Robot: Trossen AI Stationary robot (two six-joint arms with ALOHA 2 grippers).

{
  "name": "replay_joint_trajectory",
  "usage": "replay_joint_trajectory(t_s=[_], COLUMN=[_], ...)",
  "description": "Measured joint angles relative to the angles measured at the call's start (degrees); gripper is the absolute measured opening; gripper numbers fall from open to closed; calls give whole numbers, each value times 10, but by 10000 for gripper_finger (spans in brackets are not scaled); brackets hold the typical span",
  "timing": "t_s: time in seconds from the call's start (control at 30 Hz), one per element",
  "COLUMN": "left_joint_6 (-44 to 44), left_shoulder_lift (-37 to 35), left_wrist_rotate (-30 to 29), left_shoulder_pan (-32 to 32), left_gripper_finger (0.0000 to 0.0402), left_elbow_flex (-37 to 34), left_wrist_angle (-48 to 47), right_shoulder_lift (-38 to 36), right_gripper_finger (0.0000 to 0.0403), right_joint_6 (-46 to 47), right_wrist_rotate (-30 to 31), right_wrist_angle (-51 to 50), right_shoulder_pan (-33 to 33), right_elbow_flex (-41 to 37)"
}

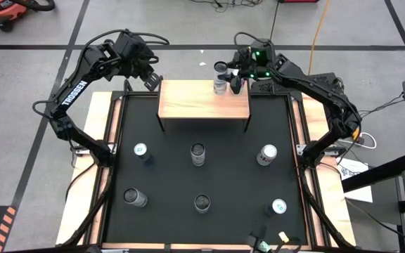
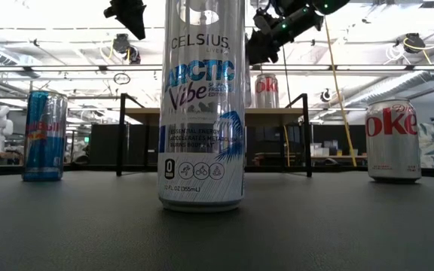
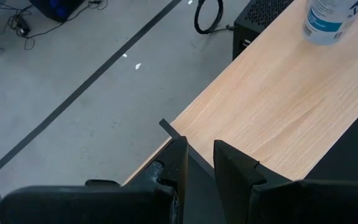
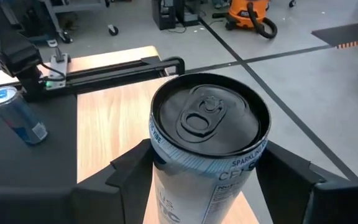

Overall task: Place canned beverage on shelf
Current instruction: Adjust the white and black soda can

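Silver can with black top, upright on the light-wood shelf, near the shelf's back edge, right of its middle

Celsius can top cropped

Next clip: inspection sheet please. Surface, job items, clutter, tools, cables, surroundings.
Surface: black matte tabletop, wooden side strips.
Job's things: light-wood shelf on black legs; upright silver can with black lid on its back right part; six more cans standing on the tabletop.
Clutter: nothing seen.
Tools: right tool around that can, fingers at its sides; left tool near the shelf's back left corner, fingers narrowly apart, holding nothing.
Cables: yellow cable on floor.
Surroundings: grey floor, orange shop vacuum.
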Motion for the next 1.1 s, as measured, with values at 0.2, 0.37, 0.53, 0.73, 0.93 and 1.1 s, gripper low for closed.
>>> replay_joint_trajectory(t_s=[0.2, 0.37, 0.53, 0.73, 0.93, 1.1], left_joint_6=[4, 4, 5, 5, 5, 5], left_shoulder_lift=[0, 0, 0, 0, 0, 0], left_wrist_rotate=[0, -1, -1, -1, -1, -1], left_shoulder_pan=[0, 0, 0, 0, 0, 0], left_gripper_finger=[77, 77, 77, 77, 77, 77], left_elbow_flex=[0, 0, 0, 0, 0, 0], left_wrist_angle=[0, 0, 0, 0, -1, -1], right_shoulder_lift=[0, 0, 0, 0, 0, 0], right_gripper_finger=[224, 224, 224, 224, 224, 224], right_joint_6=[6, 8, 8, 7, 6, 6], right_wrist_rotate=[-1, 0, 0, 0, 0, 0], right_wrist_angle=[21, 19, 22, 20, 20, 20], right_shoulder_pan=[-1, -1, -1, -1, -1, -1], right_elbow_flex=[0, 0, 0, 0, 0, 0])
